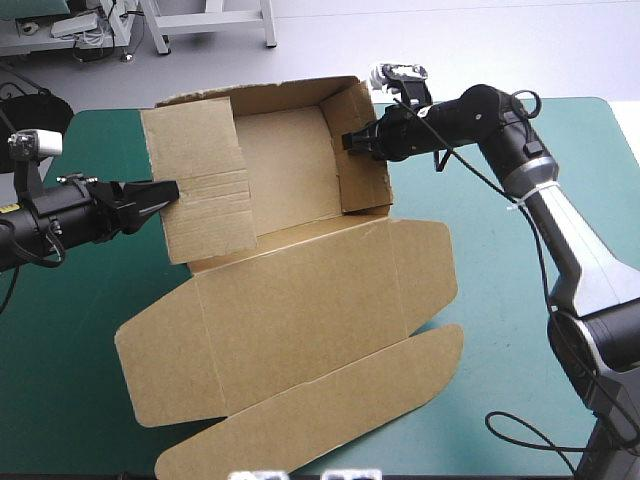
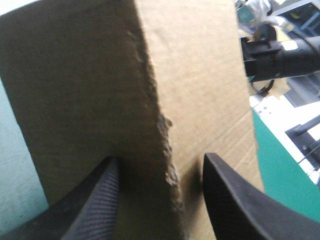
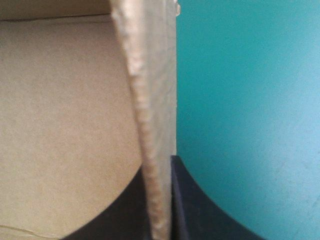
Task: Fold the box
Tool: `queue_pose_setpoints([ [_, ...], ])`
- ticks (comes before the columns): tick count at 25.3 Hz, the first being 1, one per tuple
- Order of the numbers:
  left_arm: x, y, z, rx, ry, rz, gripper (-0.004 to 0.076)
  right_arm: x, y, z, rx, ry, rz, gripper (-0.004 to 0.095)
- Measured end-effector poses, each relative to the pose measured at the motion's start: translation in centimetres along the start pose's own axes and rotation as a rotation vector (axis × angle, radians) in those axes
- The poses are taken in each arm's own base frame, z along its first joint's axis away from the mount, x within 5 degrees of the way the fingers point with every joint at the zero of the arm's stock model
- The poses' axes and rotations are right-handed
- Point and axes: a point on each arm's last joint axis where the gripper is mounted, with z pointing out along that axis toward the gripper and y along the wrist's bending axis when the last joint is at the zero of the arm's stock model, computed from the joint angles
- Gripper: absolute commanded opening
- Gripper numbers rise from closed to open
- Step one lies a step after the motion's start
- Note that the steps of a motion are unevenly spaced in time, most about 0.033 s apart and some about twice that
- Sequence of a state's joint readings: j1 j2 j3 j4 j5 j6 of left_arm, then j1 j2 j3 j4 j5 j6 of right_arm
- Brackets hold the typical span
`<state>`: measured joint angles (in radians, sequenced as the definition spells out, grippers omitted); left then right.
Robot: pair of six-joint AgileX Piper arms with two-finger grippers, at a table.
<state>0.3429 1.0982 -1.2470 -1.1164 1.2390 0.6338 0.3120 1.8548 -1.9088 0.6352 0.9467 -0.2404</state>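
Note:
The brown box (image 1: 300,300) is held up above the teal-green cover, its lid and front flaps flat toward the near edge. At the far end its walls stand raised. The left flap (image 1: 195,170) leans inward over the floor of the box. My left gripper (image 1: 165,190) is open at that flap's outer edge, and the left wrist view shows the board's edge (image 2: 165,125) between its spread fingers (image 2: 160,157). My right gripper (image 1: 350,140) is shut on the top of the right wall (image 1: 365,160); the wall's edge (image 3: 150,125) runs up from between its fingers (image 3: 159,165). It also appears beyond the flap (image 2: 260,50).
Bare teal-green cover (image 1: 520,300) lies to the right of the box and at the near left (image 1: 60,350). The box's back wall (image 1: 270,95) stands close to the table's far edge.

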Motion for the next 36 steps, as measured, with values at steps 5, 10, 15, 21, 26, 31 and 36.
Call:
queue_pose_setpoints([
  [5,0.9,1.7,0.1,-0.140,0.113,-0.003,0.0374,0.8,2.5,2.9,-0.016,0.005,-0.050,-0.0006],
  [10,1.3,3.8,0.2,-0.290,0.185,0.000,0.0372,1.4,4.6,4.5,-0.009,-0.017,-0.085,-0.0006],
  [15,1.2,6.3,0.8,-0.413,0.202,-0.070,0.0262,1.7,5.8,4.9,-0.022,-0.017,-0.102,0.0004],
  [21,1.4,8.5,1.9,-0.438,0.232,-0.137,-0.0008,1.8,6.1,4.8,-0.007,-0.012,-0.127,0.0005],
  [26,1.2,8.7,2.4,-0.401,0.213,-0.160,-0.0009,1.8,6.1,3.9,0.044,0.004,-0.145,0.0004],
  [31,1.3,8.2,3.1,-0.366,0.222,-0.151,-0.0009,2.2,5.8,3.2,0.124,0.065,-0.145,0.0004],
  [36,1.6,6.4,6.0,-0.332,0.256,-0.071,-0.0009,3.3,4.8,2.6,0.236,0.198,-0.150,0.0004],
])
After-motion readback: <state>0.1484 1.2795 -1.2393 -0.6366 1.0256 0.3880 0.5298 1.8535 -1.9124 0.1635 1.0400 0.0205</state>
